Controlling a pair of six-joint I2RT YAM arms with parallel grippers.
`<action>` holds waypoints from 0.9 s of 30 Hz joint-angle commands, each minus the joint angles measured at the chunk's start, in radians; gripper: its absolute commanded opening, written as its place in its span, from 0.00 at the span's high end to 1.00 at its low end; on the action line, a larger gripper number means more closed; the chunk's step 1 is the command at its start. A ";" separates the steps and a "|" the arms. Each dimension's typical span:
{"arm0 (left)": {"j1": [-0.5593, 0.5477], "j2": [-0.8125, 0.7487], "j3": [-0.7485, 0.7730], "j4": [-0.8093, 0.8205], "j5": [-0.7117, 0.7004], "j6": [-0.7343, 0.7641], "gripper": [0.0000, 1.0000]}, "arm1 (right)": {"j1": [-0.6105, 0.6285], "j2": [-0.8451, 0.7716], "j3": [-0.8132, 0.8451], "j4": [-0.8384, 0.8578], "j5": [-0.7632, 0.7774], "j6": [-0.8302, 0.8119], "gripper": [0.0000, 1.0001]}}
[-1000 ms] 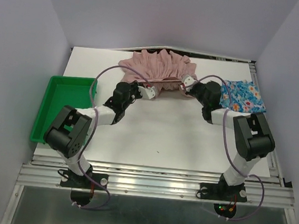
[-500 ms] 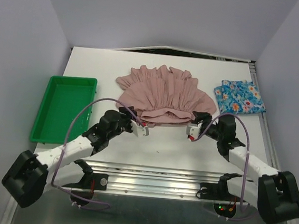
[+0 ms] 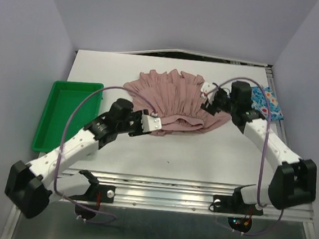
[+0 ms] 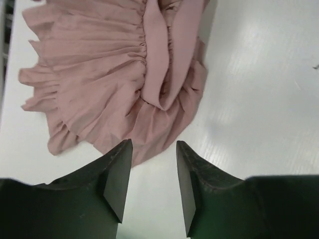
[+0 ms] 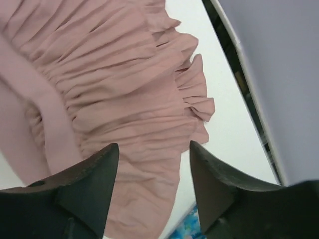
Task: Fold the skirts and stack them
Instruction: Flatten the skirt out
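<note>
**Item 1: pink skirt** [image 3: 175,98]. Dusty pink, pleated, flared. Lies spread flat on white table [image 3: 190,153], upper centre of top view. Ruffled hem twd far edge, waistband [image 4: 167,55] twd near side. Waistband is a plain smooth strip, doubled over in a loose fold; pleats fan out from it.

**Item 2: blue floral skirt** [image 3: 269,102]. Blue w/ red, white, yellow flowers. Upper right of top view, just beside pink skirt's right edge, partly covered by R arm [image 3: 260,135]. How it is folded: cannot tell.

**Views compared**
- Top view only: both skirts together. Green tray [image 3: 64,116] at left side of table, well apart from the cloth.
- L wrist view only: waistband fold close up, w/ hem frills at left of frame and bare table at right.
- R wrist view only: pleat ridges close up, hem frills at upper right. Scrap of blue floral print at bottom edge, lavender wall [image 5: 279,74] at right.

**Grippers**
- L gripper [image 3: 152,123]: at near-left end of waistband. In wrist view its fingers [image 4: 117,179] stand apart. Gap shows skirt edge and bare table, nothing gripped.
- R gripper [image 3: 208,96]: over pink skirt's right side. In wrist view its dark pads [image 5: 94,184] stand apart. Pleated cloth shows through the gap, nothing clamped.
- Contact w/ cloth: cannot tell for either gripper.
</note>
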 commanded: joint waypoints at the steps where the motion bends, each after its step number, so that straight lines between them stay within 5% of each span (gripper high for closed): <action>1: 0.132 0.285 0.272 -0.091 0.108 -0.287 0.52 | -0.002 0.314 0.446 -0.329 0.141 0.459 0.41; 4: 0.162 0.456 0.441 -0.104 0.147 -0.357 0.63 | -0.002 0.462 0.584 -0.442 0.124 0.541 0.45; 9: 0.130 0.615 0.575 -0.115 0.151 -0.367 0.62 | 0.031 0.490 0.612 -0.552 0.045 0.499 0.48; 15: 0.015 0.660 0.511 -0.118 0.068 -0.278 0.48 | 0.097 0.453 0.483 -0.592 0.136 0.445 0.46; 27: -0.027 0.743 0.426 -0.071 -0.163 -0.281 0.40 | 0.140 0.447 0.333 -0.468 0.340 0.419 0.37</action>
